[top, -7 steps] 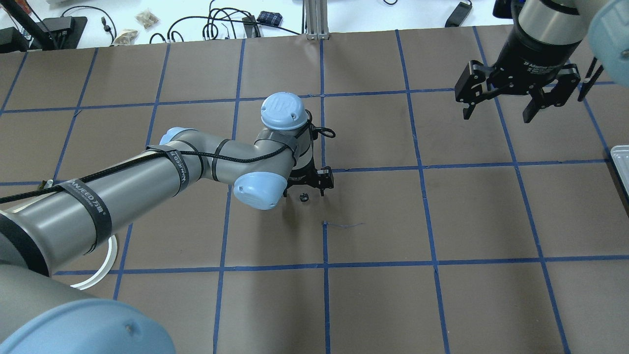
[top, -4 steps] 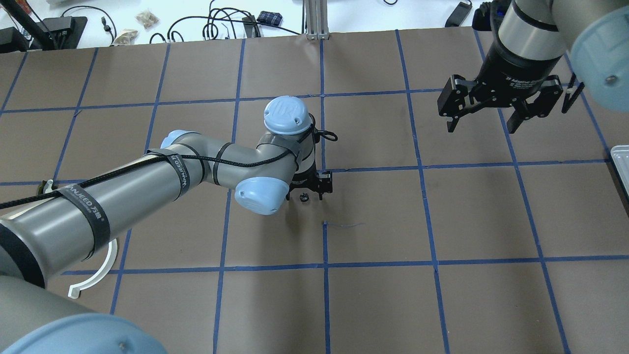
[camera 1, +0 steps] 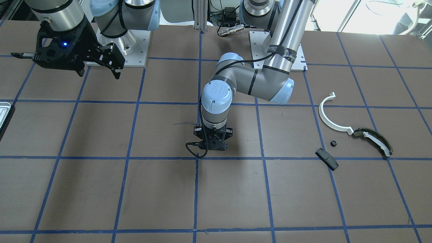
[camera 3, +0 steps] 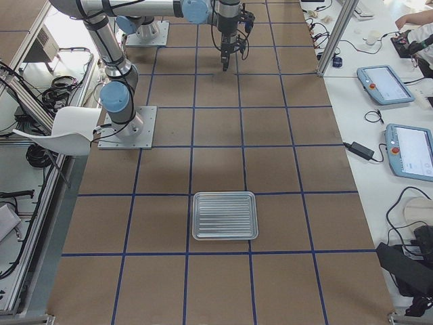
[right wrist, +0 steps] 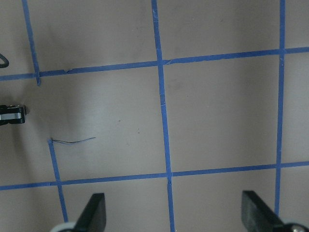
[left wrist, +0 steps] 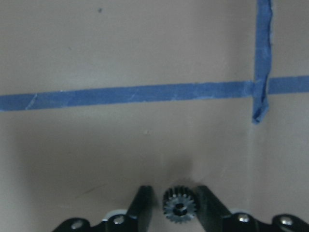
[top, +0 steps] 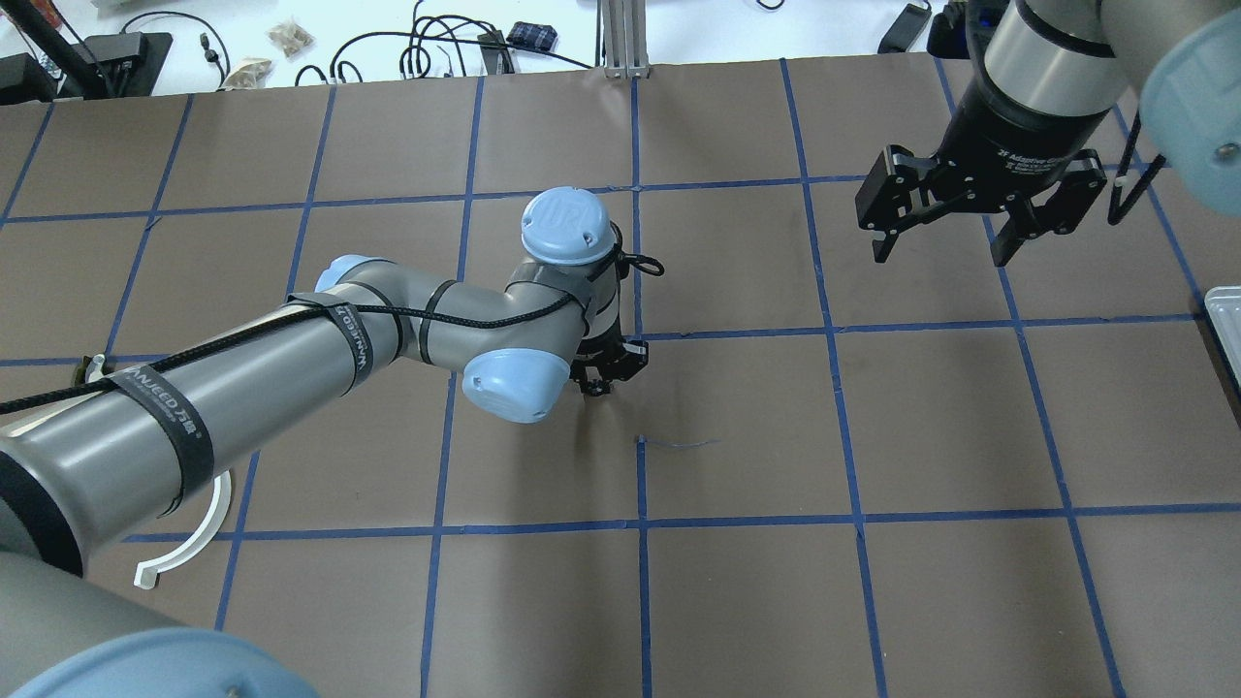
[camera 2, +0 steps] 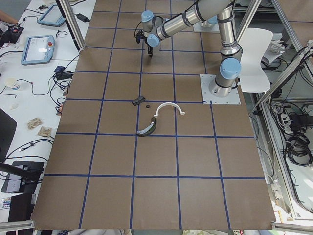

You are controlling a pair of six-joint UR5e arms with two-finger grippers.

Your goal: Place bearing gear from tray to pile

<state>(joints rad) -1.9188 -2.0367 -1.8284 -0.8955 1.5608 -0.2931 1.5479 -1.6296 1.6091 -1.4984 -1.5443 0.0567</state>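
Lying on the blue-gridded brown table (top: 873, 601), the bearing gear (left wrist: 179, 210) sits inside the barely-parted left gripper (left wrist: 173, 198); right gripper (top: 938, 258) gapes.

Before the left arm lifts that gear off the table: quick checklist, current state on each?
1. The bearing gear sits between the fingers of the left gripper: ok, it lies flat on the table.
2. Grip closed on the gear: not ok, a gap shows beside one finger in the wrist view.
3. The right gripper out of the way: ok, open, empty, raised off toward the tray side.
4. The pile located: ok, white half-ring, olive piece and black block lie on the robot's left.
5. The tray emptied: ok, nothing shows in it.
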